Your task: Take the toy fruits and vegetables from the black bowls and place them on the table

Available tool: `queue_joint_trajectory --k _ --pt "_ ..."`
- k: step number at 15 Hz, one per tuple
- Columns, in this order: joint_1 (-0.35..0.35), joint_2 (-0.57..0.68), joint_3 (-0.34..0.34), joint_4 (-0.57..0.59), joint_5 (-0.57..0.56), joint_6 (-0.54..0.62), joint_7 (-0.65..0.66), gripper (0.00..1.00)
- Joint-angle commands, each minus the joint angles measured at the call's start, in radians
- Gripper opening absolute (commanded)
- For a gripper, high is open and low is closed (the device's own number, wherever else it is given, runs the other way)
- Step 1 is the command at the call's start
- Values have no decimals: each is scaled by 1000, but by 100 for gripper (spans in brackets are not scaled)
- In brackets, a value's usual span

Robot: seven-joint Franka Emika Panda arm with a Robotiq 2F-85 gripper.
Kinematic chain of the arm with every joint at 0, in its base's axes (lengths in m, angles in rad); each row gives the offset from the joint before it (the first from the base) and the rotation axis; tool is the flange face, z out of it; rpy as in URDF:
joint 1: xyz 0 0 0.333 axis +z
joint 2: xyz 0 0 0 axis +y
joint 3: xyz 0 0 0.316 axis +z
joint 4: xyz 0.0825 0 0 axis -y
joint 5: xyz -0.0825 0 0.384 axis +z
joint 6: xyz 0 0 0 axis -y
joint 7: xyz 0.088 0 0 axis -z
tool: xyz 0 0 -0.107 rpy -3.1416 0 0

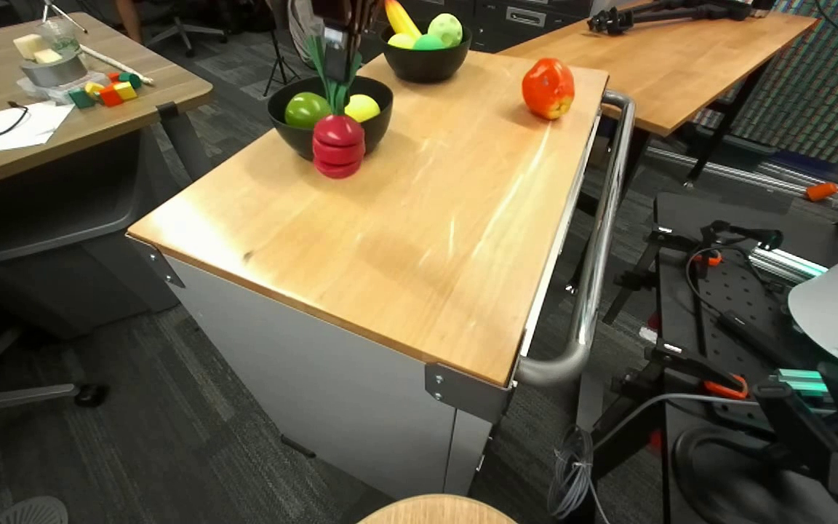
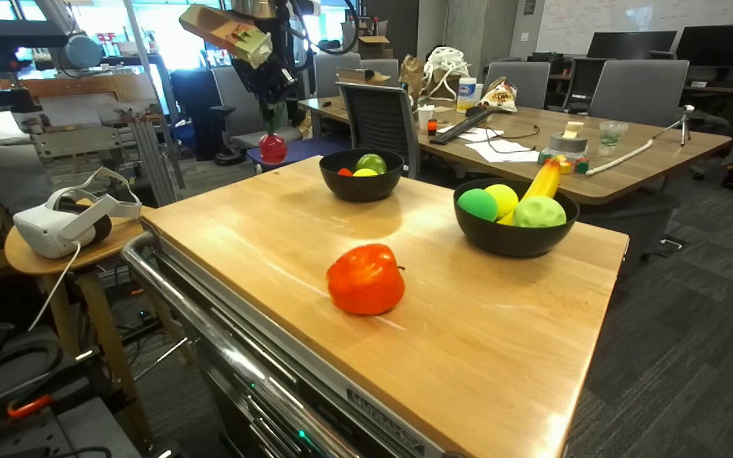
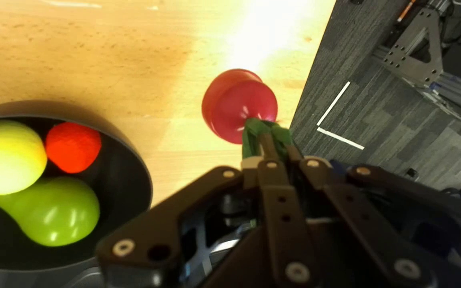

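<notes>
Pinches green leaves (image 1: 334, 98) with the black hand (image 2: 272, 97); dangles the round red plastic radish (image 2: 273, 148) straight below, over the light wooden table (image 1: 404, 240).

In both exterior views, looking down on the table (image 1: 404, 240) from opposite ends of its bar handle (image 1: 604, 244), sharing both black bowls (image 2: 361, 189); in the wrist view, looking down, close in, past the gripper (image 3: 279, 155) to one bowl and table
</notes>
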Motion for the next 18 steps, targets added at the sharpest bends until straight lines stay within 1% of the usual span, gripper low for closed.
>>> queue_joint_trajectory --k 1,2,3,4,5,6,7,10,11,14,15,18 --pt "13 37 19 20 -29 9 20 1" --pt "15 47 23 21 -33 9 19 1" --pt "17 53 27 21 -38 8 16 7" --pt "17 58 29 22 -41 5 12 30" --pt "16 61 31 23 -42 2 13 32" --pt "14 61 32 27 -42 -4 9 36" --pt "12 58 32 29 -45 -3 5 43" --pt "7 53 24 49 -80 17 -5 66" --pt "2 58 19 60 -106 38 -20 75" --pt "-12 91 -1 99 -186 91 -21 97" --pt "-18 106 -8 109 -205 112 -19 100" --pt "-37 149 -24 129 -238 163 -4 100"
